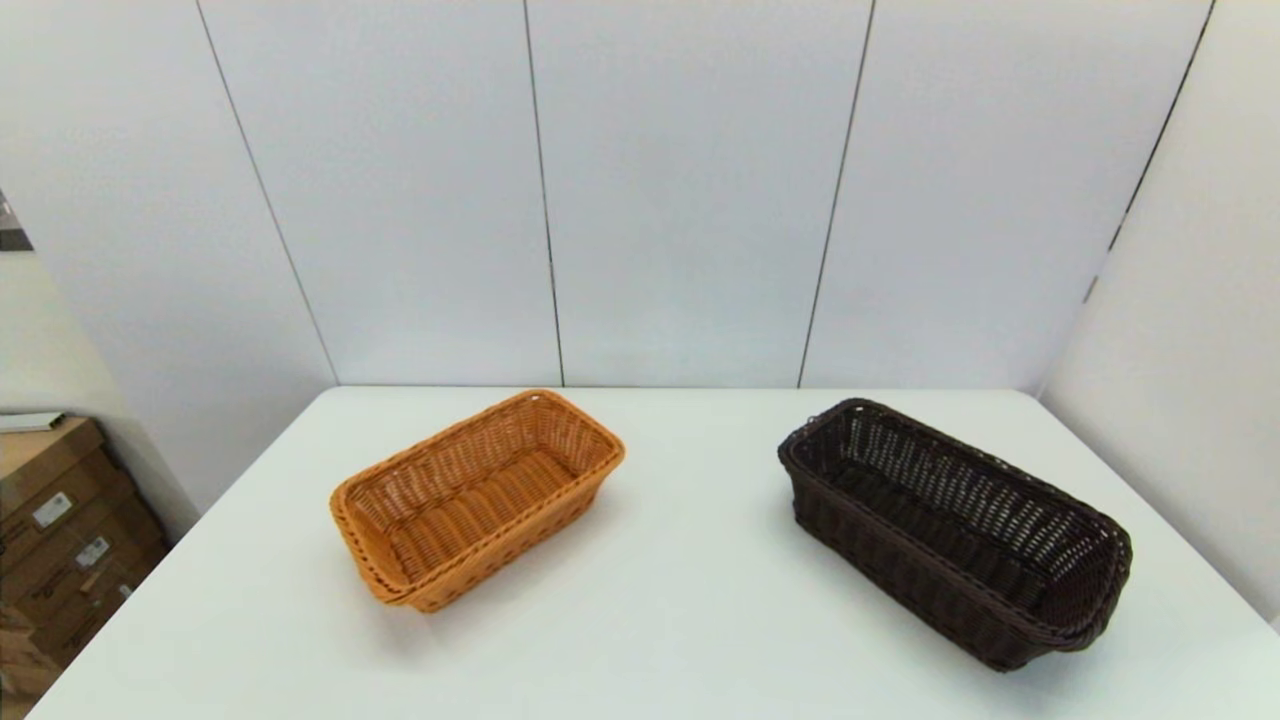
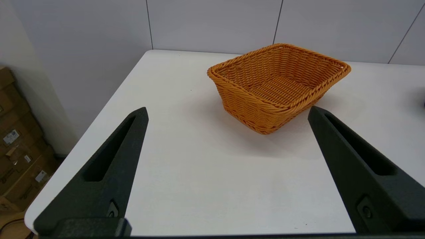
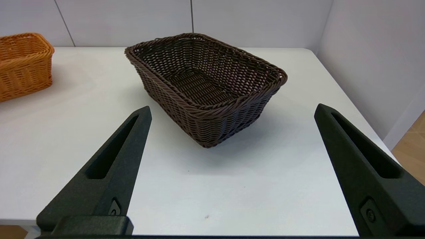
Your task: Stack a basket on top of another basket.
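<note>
White table [image 1: 680, 600]: you have the orange-tan basket [image 1: 478, 497] on its left half and the dark brown basket [image 1: 950, 530] on the right, well apart, bare tabletop between them; the dark one sits close to the right edge, angled. Left gripper [image 2: 227, 113]: jaws spread wide, empty, short of the orange-tan basket. Right gripper [image 3: 232, 111]: jaws wide, empty, short of the dark basket. Cardboard boxes [image 1: 60, 530] stand off the table's left side; both arms are out of your head view.
</note>
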